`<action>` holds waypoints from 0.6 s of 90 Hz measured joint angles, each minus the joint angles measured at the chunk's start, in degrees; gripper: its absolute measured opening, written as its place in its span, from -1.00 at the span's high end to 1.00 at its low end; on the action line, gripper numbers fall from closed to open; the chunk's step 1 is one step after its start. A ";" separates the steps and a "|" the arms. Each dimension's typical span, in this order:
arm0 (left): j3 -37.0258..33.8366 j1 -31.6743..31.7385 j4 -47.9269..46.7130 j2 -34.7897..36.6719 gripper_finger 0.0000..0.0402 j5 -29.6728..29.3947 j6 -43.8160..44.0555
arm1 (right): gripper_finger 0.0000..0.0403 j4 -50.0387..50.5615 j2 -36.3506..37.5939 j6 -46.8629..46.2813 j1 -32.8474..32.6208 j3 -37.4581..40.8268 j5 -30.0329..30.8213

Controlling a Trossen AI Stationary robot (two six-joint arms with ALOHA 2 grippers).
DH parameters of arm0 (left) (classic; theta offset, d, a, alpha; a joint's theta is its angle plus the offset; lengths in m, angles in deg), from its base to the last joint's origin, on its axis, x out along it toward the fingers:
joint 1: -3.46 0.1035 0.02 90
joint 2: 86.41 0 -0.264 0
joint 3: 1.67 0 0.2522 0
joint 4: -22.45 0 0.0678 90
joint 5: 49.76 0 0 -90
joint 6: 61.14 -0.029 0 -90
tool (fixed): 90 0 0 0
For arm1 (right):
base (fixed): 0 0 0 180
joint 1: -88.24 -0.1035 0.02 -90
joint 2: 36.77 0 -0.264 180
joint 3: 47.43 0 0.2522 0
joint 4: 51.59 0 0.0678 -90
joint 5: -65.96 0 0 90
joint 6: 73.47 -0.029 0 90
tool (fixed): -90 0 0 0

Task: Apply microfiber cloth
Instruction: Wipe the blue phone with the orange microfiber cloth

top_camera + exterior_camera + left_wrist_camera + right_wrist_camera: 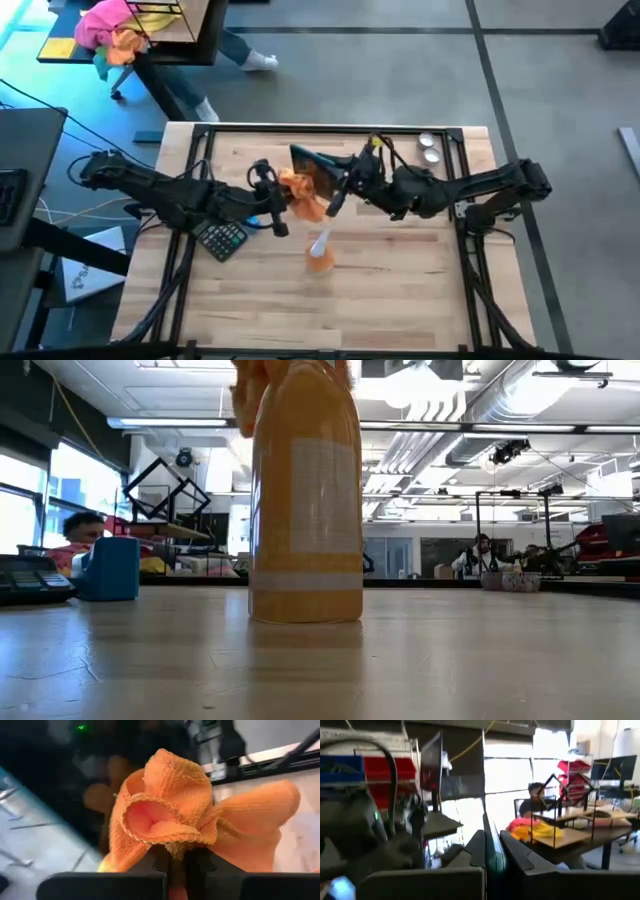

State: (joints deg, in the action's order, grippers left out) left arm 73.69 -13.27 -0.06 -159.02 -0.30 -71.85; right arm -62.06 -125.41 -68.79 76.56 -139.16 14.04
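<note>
The bright-orange microfiber cloth (301, 190) (170, 810) hangs bunched above the table's middle, with my left gripper (282, 200) (177, 859) shut on it. Just beyond it a dark glossy flat panel (312, 163) (95, 765) is held tilted, and its surface mirrors the cloth. My right gripper (340, 188) (492, 847) is shut on that panel's edge. Whether the cloth touches the panel, I cannot tell. My left gripper pinches a gathered fold of the cloth (176, 846) between its two fingers, in several layers. The cloth's free folds bloom out past the fingertips toward the dark panel, clear of the table. My right gripper pinches the panel's thin edge (491, 837) between its two fingers, coming from the table's right. The panel is lifted and tilted, and the wrist view shows it edge-on.
A clear spray bottle with orange liquid (319, 252) (305, 500) stands near of the grippers. A calculator (222, 238) and a small blue thing (256, 220) (110, 568) lie under the left arm. Two round metal pieces (430, 148) sit at the far right.
</note>
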 joint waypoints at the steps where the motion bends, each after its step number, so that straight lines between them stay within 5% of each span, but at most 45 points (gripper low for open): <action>1: -0.01 0.00 0.43 -0.14 0.97 0.03 -0.06 | 1.00 0.14 0.00 -0.14 0.00 0.00 0.04; 32: -0.08 -0.31 9.96 -0.24 0.97 0.77 -0.25 | 1.00 -2.08 -9.43 -8.34 0.13 -0.07 1.05; 43: -0.04 -0.46 8.17 -0.36 0.97 7.06 -4.99 | 1.00 -5.51 -10.48 -8.28 0.01 -0.05 0.31; 54: 0.16 -0.22 7.36 -2.08 0.97 7.40 -6.13 | 1.00 -11.10 -10.09 -3.44 0.45 0.09 -0.99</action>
State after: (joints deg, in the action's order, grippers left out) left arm 73.85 -13.50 7.29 -161.11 7.11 -77.98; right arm -73.16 -135.50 -72.23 77.00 -139.08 13.05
